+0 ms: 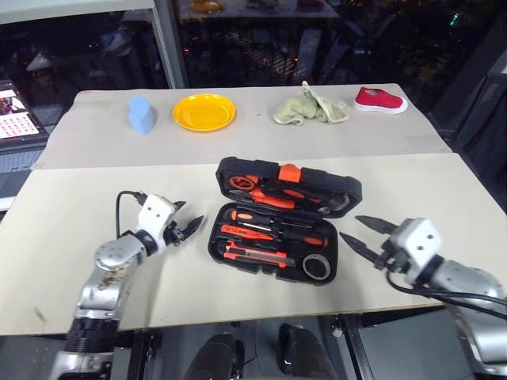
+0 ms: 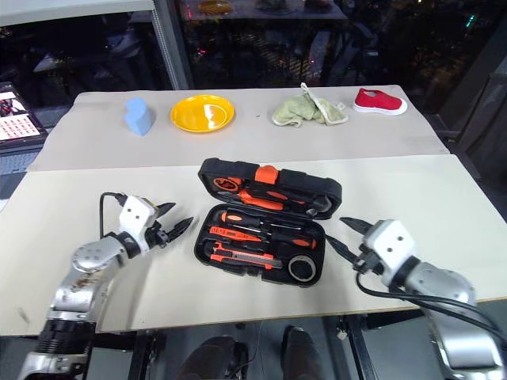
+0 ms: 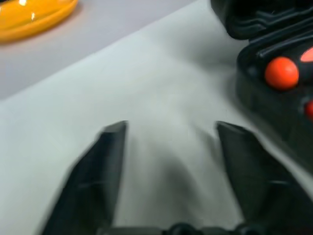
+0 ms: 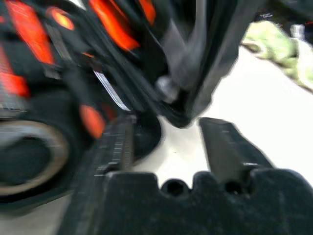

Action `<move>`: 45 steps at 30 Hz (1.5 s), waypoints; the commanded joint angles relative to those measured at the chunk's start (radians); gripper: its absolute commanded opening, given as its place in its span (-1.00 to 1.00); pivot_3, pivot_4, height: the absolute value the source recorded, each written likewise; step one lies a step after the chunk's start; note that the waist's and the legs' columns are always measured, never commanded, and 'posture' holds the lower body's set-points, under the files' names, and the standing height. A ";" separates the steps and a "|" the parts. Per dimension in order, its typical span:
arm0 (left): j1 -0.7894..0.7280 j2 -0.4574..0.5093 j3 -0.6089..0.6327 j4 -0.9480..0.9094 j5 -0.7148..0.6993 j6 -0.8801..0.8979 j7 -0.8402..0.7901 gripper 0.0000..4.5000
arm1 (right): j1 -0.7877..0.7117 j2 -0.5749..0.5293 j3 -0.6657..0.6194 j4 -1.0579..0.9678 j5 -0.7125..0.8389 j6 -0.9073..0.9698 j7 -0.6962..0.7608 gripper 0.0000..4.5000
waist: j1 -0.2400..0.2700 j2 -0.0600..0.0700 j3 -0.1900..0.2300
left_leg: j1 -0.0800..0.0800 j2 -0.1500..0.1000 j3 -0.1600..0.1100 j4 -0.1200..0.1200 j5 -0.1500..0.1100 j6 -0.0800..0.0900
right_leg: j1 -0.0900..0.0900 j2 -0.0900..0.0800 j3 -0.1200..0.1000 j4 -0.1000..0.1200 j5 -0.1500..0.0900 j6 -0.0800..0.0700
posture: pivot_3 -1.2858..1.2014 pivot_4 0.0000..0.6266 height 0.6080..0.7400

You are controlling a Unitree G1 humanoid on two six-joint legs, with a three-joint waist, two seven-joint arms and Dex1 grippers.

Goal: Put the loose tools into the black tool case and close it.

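Observation:
The black tool case [image 1: 261, 277] lies open mid-table, its lid [image 1: 348, 190] tilted up at the far side. In the base's recesses lie two black-and-orange screwdrivers [image 1: 273, 215], an orange-and-black utility knife [image 1: 257, 255] and a grey tape roll [image 1: 317, 266]. Orange-handled pliers [image 1: 253, 186] sit in the lid. My left gripper [image 1: 194, 212] hovers open just left of the case, pointing at it, nothing between its fingers [image 3: 110, 147]. To the case's right my right gripper [image 1: 348, 226] is open and empty, its fingers [image 4: 220, 142] near the corner that holds the tape roll [image 4: 29, 152].
On the far table stand a blue block [image 1: 142, 115], a yellow plate [image 1: 204, 112], a green cloth [image 1: 310, 107] and a red shoe [image 1: 380, 100]. The near table's front edge [image 1: 238, 321] runs just below the case. Bare tabletop lies on both sides of the case.

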 commanded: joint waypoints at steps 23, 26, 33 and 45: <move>-0.843 -0.154 -0.378 0.949 0.276 -0.400 -0.491 -0.77 | 0.033 -0.075 0.301 -0.227 0.066 0.362 -0.045 -1.00 | 0.017 -0.011 0.000 | -0.007 -0.001 0.001 0.002 0.003 -0.005 | -0.004 -0.006 0.000 -0.002 0.000 0.002 | 0.03 -0.52 1.00; -0.870 -0.198 -0.397 0.980 0.301 -0.419 -0.527 -0.97 | -0.068 -0.034 0.369 -0.168 -0.010 0.356 -0.111 -1.00 | 0.017 -0.012 0.000 | -0.009 -0.001 0.001 0.002 0.003 -0.005 | -0.005 -0.006 -0.001 -0.003 0.000 0.002 | 0.03 -0.52 1.00; -0.743 -0.107 -0.501 0.668 0.195 -0.311 -0.843 -0.97 | -0.222 0.044 0.331 -0.035 -0.111 0.333 -0.235 -1.00 | 0.013 -0.011 0.000 | -0.014 -0.001 0.001 0.012 0.000 0.001 | -0.005 -0.002 -0.002 -0.002 0.002 0.005 | 0.03 -0.52 1.00; -0.852 -0.113 -0.447 0.612 0.151 -0.210 -0.839 -0.97 | -0.006 0.008 0.166 -0.182 -0.062 0.377 -0.160 -1.00 | 0.022 -0.009 0.000 | -0.016 -0.002 -0.001 0.015 -0.001 0.003 | -0.006 0.000 -0.002 -0.002 0.002 0.006 | 0.03 -0.52 1.00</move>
